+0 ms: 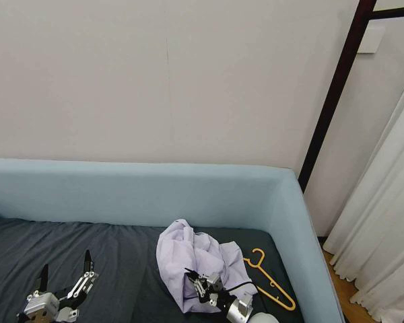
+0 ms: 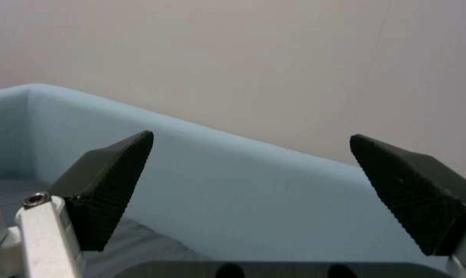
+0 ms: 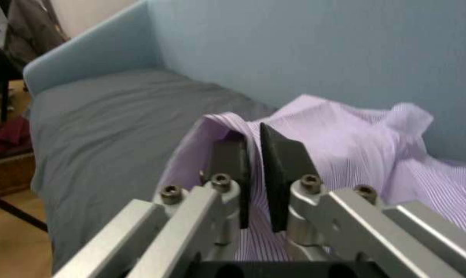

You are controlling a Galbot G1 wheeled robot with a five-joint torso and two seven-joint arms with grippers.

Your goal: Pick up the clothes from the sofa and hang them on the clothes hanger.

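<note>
Right gripper (image 3: 252,145) fingers pinch nearly closed on a raised shirt (image 3: 356,139) fold — likely about to let it go — the heap just beyond them; left gripper (image 1: 64,279) spread wide, empty

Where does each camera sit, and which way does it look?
Head view: on the head, looking down at the sofa; left gripper and right gripper show.
Left wrist view: on that wrist, past the open left gripper at the sofa back.
Right wrist view: on that wrist, past the right gripper, shut on the shirt.
Head and right wrist views share the shirt.
</note>
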